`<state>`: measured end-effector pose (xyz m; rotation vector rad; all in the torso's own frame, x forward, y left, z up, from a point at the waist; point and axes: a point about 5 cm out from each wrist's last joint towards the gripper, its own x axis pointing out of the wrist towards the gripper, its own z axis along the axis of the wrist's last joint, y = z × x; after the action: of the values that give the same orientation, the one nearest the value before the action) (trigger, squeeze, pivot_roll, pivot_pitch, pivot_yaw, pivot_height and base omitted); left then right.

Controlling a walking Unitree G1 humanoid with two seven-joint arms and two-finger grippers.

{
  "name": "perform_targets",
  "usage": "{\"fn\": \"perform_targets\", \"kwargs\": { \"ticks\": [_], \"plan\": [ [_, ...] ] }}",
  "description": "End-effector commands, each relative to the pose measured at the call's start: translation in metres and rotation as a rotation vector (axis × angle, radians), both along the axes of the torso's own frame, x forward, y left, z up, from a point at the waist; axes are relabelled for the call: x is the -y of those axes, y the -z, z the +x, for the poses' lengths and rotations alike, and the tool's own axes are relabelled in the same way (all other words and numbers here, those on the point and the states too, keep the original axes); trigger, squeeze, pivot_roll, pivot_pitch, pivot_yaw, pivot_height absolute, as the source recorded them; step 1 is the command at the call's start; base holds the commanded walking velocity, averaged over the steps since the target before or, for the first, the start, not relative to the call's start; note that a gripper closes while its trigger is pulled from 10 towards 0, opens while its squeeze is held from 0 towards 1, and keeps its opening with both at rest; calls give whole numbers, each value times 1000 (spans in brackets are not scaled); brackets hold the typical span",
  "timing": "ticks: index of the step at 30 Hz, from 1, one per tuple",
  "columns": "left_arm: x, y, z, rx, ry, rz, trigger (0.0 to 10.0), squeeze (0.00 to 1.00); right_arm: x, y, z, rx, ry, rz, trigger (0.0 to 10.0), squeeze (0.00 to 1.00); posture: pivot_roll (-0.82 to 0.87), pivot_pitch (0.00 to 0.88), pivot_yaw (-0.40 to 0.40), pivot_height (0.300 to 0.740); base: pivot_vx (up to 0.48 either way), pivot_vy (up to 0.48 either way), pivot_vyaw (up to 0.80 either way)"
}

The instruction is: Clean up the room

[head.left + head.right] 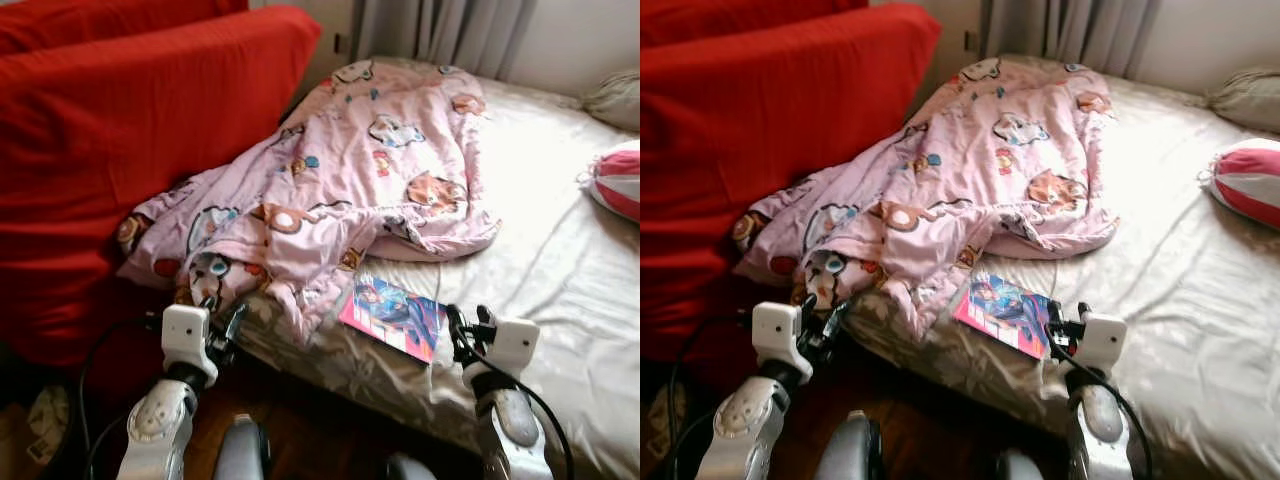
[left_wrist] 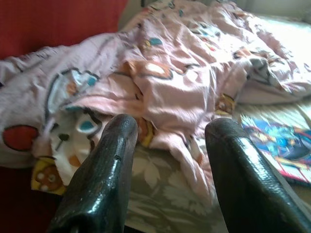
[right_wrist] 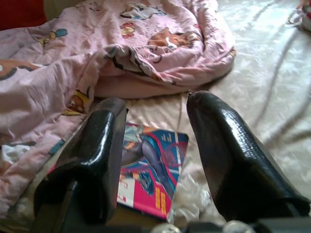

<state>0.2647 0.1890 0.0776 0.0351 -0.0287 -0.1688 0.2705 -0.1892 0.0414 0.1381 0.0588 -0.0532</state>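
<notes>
Bed (image 1: pixel 560 280), book (image 1: pixel 392 315) just before right tool (image 3: pixel 160 145), both tools open, empty, left tool (image 2: pixel 167 160) near blanket (image 1: pixel 360 170)

Both arms raised forward — left pincer (image 2: pixel 167 160) open, right pincer (image 3: pixel 158 145) open

Crumpled pink cartoon-printed cotton quilt (image 1: pixel 350 180): soft, matt cloth, heavily creased. Beige floral bed sheet (image 1: pixel 540 290): satin-like cloth with a faint sheen. Bright red fabric cover (image 1: pixel 120 130): matt, smooth weave. Colourful comic book (image 1: pixel 393 316): glossy printed paper. Left hand (image 2: pixel 170 160) and right hand (image 3: pixel 155 145): black, shiny, finely textured fingers. Dark brown floor (image 1: pixel 310 430): polished wood.
</notes>
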Motion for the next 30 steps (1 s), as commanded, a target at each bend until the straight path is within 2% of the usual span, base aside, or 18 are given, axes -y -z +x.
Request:
{"fn": "perform_targets", "kwargs": {
  "ticks": [1, 18, 22, 30],
  "plan": [
    [2, 4, -5, -18, 11, 3, 10000, 0, 0, 3, -4, -5, -3, 5, 10000, 0, 52, 150, -49, 606, 0, 0, 0],
    [4, 5, -6, -35, 15, 3, 10000, 0, -4, 5, -1, -23, -47, 10, 10000, 0, 55, 168, -56, 606, 0, 0, 0],
    [8, 0, -3, -15, 21, -3, 10000, 0, -11, 5, 0, -24, -60, 16, 10000, 0, 60, 179, -57, 606, 0, 0, 0],
    [7, -2, -2, -6, 10, -8, 10000, 0, -10, 7, -2, -38, -61, 13, 10000, 0, 58, 191, -54, 606, 98, 0, 0]
  ]
}}
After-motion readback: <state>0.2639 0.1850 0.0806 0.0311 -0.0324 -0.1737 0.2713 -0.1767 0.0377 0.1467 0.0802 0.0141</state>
